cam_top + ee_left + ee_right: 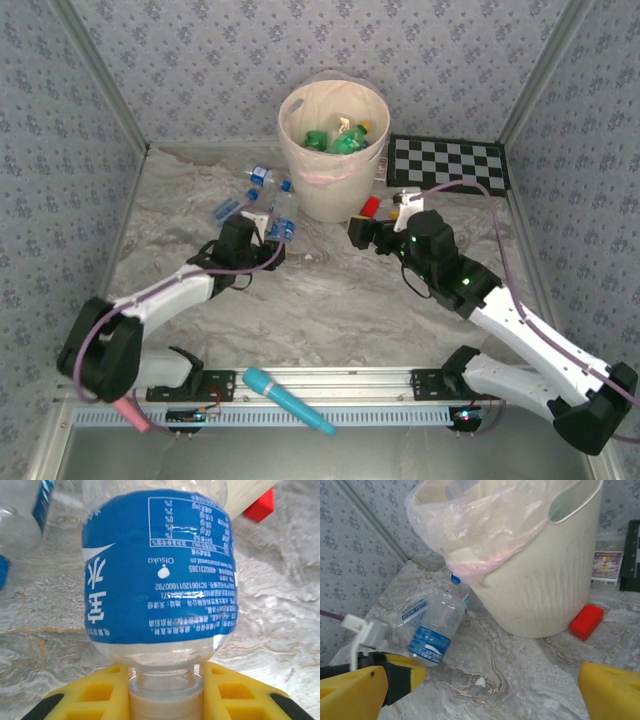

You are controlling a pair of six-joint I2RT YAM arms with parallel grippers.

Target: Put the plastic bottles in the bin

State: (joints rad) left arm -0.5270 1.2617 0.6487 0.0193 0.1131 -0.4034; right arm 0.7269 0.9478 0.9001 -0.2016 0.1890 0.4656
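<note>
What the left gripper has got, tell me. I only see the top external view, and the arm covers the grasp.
Observer: In the left wrist view the left gripper is shut on a blue-labelled clear bottle. Its yellow fingers pinch the narrow neck end, just past the label.
Operator: Right. Now give me the right gripper's jaws.
Observer: In the right wrist view the right gripper is open, with nothing between its fingers. It faces the side wall of the bin.
</note>
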